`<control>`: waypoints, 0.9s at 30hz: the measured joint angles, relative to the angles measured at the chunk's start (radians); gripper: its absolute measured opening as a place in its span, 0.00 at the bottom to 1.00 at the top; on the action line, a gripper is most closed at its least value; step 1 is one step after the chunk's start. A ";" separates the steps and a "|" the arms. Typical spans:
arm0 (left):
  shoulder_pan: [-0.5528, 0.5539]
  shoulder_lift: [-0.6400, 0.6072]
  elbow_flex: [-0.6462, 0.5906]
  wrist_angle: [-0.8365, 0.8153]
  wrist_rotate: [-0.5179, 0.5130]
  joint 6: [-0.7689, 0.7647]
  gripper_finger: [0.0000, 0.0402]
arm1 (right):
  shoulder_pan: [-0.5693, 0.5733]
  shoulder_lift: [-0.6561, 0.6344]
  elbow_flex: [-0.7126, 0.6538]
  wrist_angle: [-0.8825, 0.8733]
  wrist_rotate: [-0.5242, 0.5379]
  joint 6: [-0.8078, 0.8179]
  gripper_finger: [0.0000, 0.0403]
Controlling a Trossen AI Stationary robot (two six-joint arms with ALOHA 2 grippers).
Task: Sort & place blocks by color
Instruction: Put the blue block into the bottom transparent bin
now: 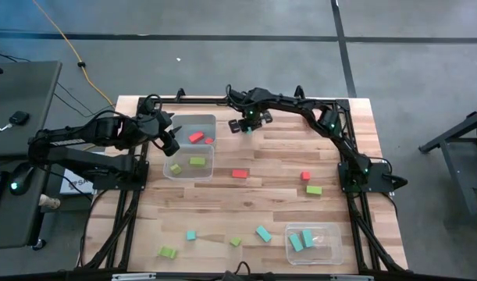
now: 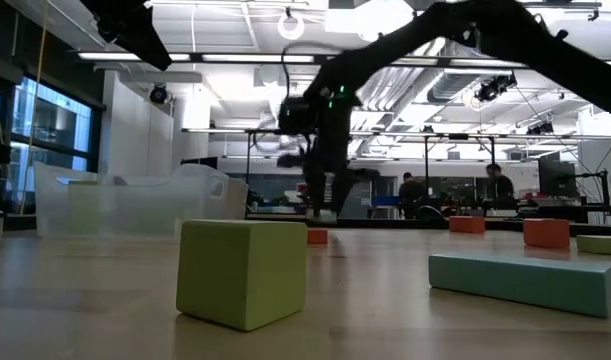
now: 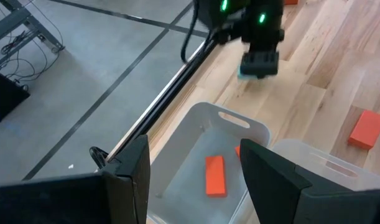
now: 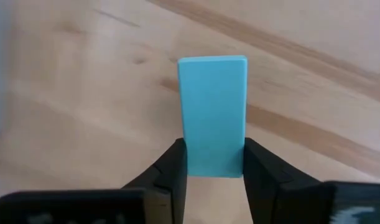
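R gripper (image 4: 213, 171) is pinching teal bar (image 4: 213, 115) at table's far edge, bar's long axis pointing fwd past fingers; teal tub (image 1: 314, 243) is lying well away at near-right; L gripper (image 3: 196, 171) is hovering spread over red tub (image 3: 202, 134).

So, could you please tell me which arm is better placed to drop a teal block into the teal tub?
Right: its claw already grips a teal block. The left claw hangs open over the red tub.

Grey floor (image 1: 222, 19) crossed by dark lines; ceiling strip lights (image 2: 245, 57); seated people (image 2: 415, 190) behind.
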 joint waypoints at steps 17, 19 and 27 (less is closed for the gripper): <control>0.000 0.000 0.000 -0.001 0.000 0.000 0.45 | 0.131 -0.240 0.003 -0.055 0.249 -0.079 0.24; 0.000 0.000 0.000 -0.001 0.000 0.000 0.45 | 0.148 -0.266 0.004 -0.083 0.293 -0.079 0.24; 0.000 0.000 0.000 -0.001 0.000 0.000 0.45 | 0.195 -0.349 0.004 -0.229 0.435 -0.076 0.24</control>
